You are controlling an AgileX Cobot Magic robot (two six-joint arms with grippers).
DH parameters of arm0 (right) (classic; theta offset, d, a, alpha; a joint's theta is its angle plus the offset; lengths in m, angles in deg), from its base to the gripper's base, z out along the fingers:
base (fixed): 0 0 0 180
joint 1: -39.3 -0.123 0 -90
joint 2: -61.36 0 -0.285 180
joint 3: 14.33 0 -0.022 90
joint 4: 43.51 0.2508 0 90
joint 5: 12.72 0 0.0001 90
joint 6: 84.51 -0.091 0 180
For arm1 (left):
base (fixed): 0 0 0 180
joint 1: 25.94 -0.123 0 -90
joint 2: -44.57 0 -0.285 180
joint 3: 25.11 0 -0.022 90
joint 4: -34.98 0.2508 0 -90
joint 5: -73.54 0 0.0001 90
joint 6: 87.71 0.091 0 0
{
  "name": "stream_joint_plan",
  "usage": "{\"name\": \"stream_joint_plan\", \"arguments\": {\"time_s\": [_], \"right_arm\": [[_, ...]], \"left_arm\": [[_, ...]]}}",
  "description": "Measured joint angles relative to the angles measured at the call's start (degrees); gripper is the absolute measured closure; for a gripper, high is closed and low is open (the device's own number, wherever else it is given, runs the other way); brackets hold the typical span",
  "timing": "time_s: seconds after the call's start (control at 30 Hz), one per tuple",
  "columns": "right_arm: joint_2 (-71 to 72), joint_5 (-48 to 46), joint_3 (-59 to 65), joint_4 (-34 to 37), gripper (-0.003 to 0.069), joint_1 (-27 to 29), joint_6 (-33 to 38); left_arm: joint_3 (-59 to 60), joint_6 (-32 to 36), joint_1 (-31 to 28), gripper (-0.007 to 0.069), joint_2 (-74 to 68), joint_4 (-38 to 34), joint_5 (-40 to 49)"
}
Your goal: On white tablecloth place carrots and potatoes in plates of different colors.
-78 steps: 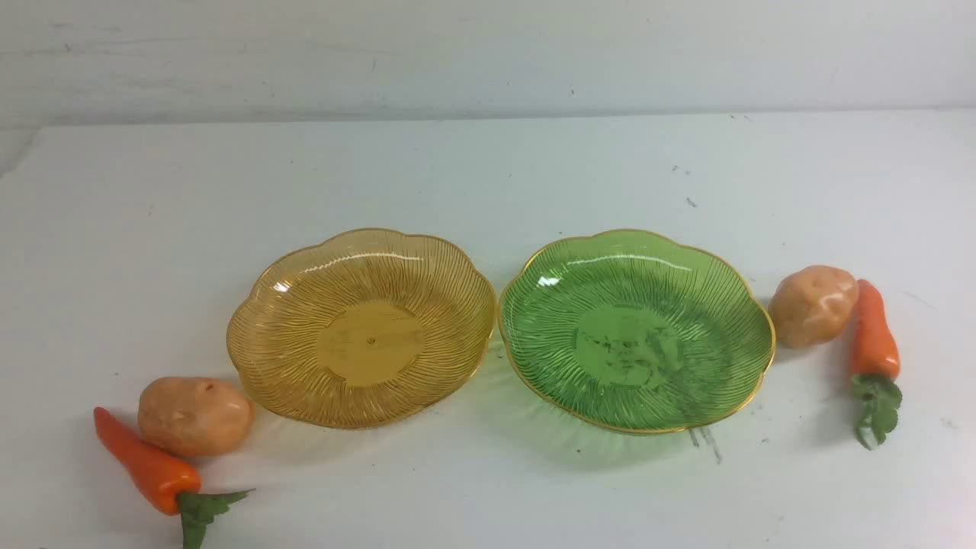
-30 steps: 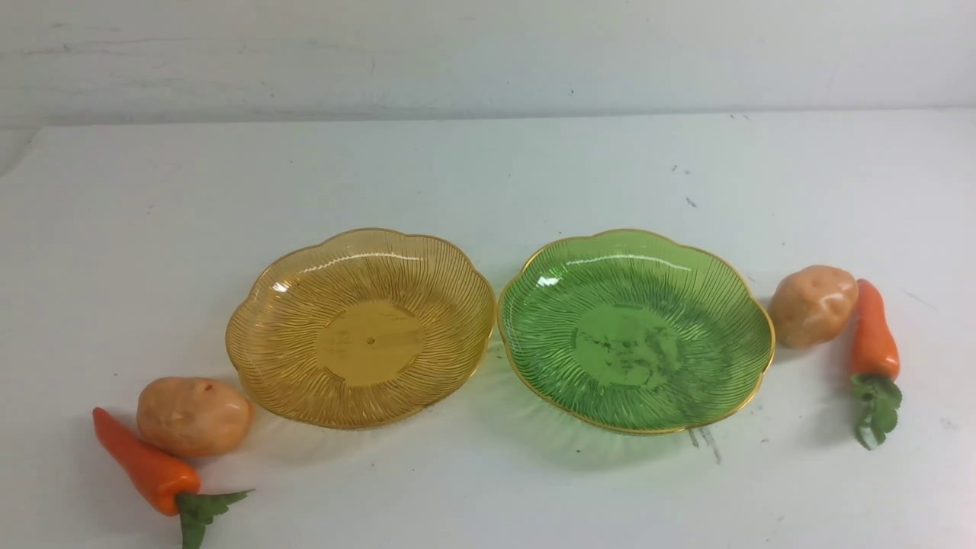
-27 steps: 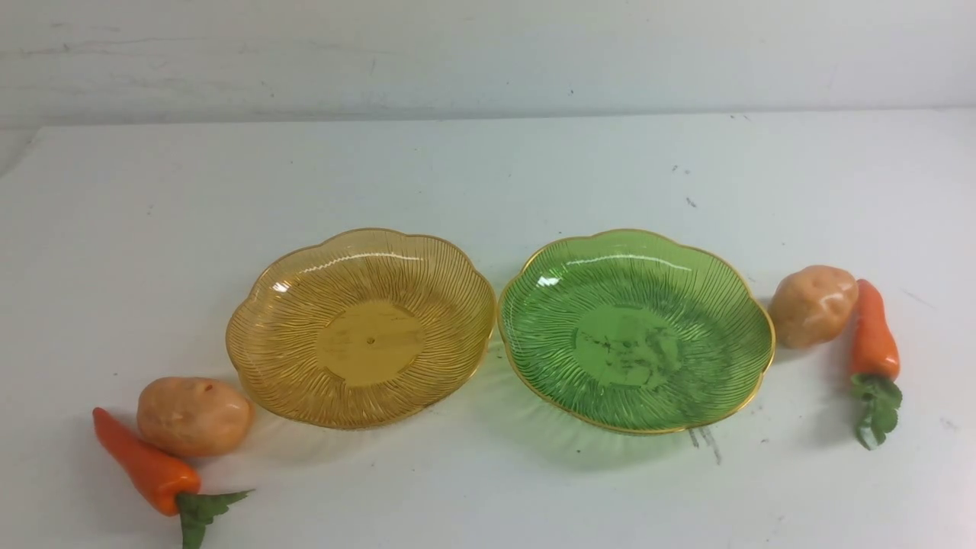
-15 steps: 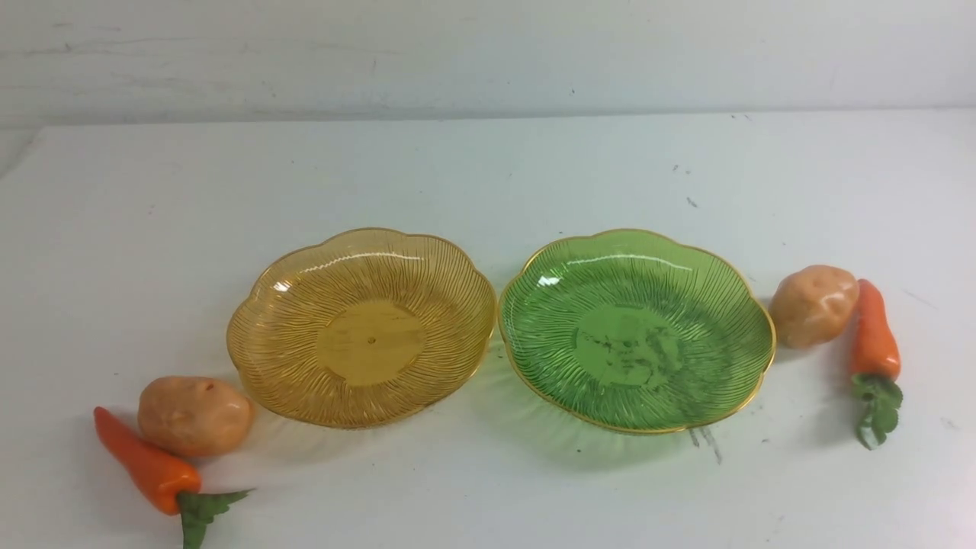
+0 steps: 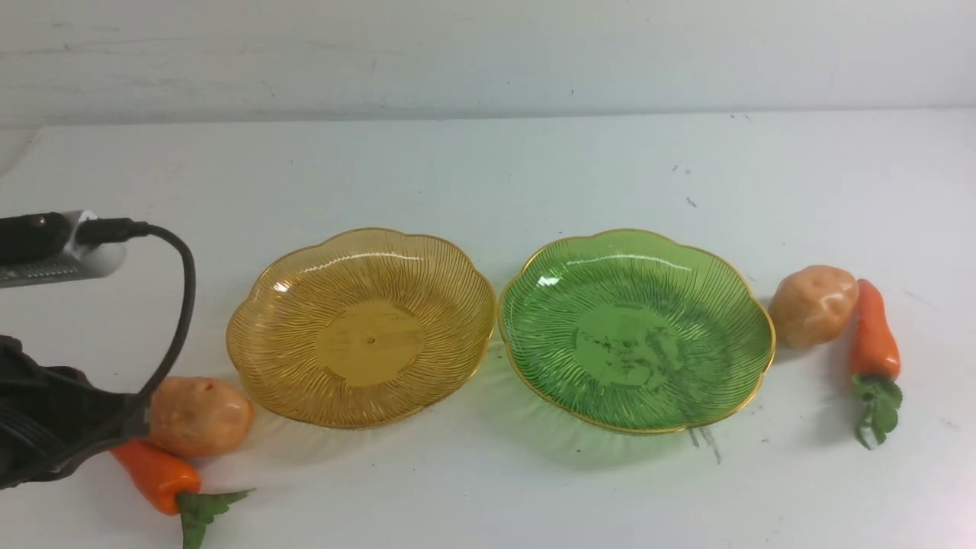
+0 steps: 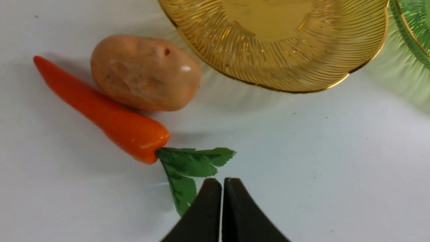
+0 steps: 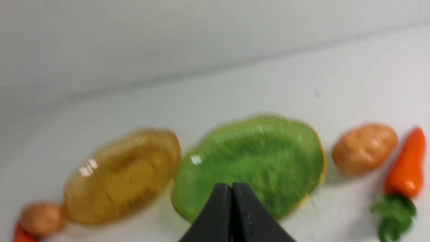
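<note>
At the far left, the left arm [image 5: 53, 419] reaches over the white tablecloth [image 5: 488, 175] that covers the desk. Its jaws are pressed fully together and hold nothing. In the left wrist view their tips sit just beside the green leaves of the left carrot [image 6: 107, 117]. I judge this to be an approach, since the jaws would have to open before any pick.

That carrot lies flat with its long axis on a diagonal, the tip pointing far-left and the leafy top near-right. The left potato [image 5: 202, 415] touches its far side, with its long axis running roughly left to right.

In the middle, the amber plate [image 5: 274, 374] and the green plate [image 5: 701, 381] sit side by side. Their rims are just beside each other and may be touching. Both plates are empty. Set centrally like this, either arm can probably reach both.

To the right, the right potato [image 5: 813, 305] rests just beside the green plate's rim. The right carrot [image 5: 873, 335] lies against it, with its long axis running near to far, tip away and leaves toward the near edge.

One vegetable of each kind lies on each side, likely so that each arm can serve its own pair.

The right jaws appear only in the blurred right wrist view. They are closed and empty, and sit on the near side of the green plate.
</note>
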Motion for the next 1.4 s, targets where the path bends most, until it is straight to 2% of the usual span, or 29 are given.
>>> {"name": "stream_joint_plan", "arguments": {"time_s": [0.13, 0.4, 0.53, 0.6, 0.67, 0.77, 0.83, 0.9, 1.07, 1.2, 1.33, 1.4], "right_arm": [[-11.41, -0.79, -5.13, -6.01, 0.0673, 0.1, -3.47], [-23.4, 0.22, -11.14, -8.18, 0.0664, 0.66, -5.7], [-30.79, 1.4, -13.88, -7.39, 0.0608, 3.93, -6.61], [-35.81, 2.21, -14.77, -6.14, 0.0527, 5.9, -6.79], [-40.4, 3.03, -15.11, -5.32, 0.0405, 6.17, -6.79], [-45.78, 6.45, -15.22, -4.14, 0.0173, 6.17, -6.79], [-47.95, 8.74, -15.23, -4.14, 0.0078, 6.17, -6.84], [-50.53, 11.35, -15.28, -4.14, 0.0015, 6.17, -6.84], [-54.37, 14.03, -15.28, -4.14, 0.0008, 6.17, -6.84], [-56.44, 15.39, -15.28, -4.03, 0.0032, 6.17, -6.84], [-57.79, 16.99, -15.28, -3.84, 0.0102, 6.17, -6.84], [-57.95, 17.02, -15.28, -4.24, 0.0172, 6.17, -6.78]], "left_arm": [[0.0, -0.28, 0.0, 0.0628, 0.0, 0.77, 1.19], [0.0, -0.28, 0.0, 0.0628, 0.0, 2.5, 3.57], [0.0, -0.23, 0.0, 0.0628, 0.0, 3.7, 5.5], [0.0, -0.23, 0.0, 0.0628, 0.0, 4.07, 6.38], [0.0, -0.23, 0.0, 0.0628, 0.0, 4.48, 7.05], [0.0, -0.23, 0.0, 0.0628, 0.0, 4.89, 7.1], [0.0, -0.23, 0.0, 0.0628, 0.0, 5.01, 7.1], [0.0, -0.23, 0.0, 0.0628, 0.0, 5.05, 7.1], [0.0, -0.23, 0.0, 0.0628, 0.0, 5.67, 7.1], [0.0, -0.23, 0.0, 0.0627, 0.0, 6.13, 7.1], [0.0, -0.23, 0.0, 0.0627, 0.0, 6.26, 7.1], [0.0, -0.23, 0.0, 0.0627, 0.0, 6.26, 7.1]]}}
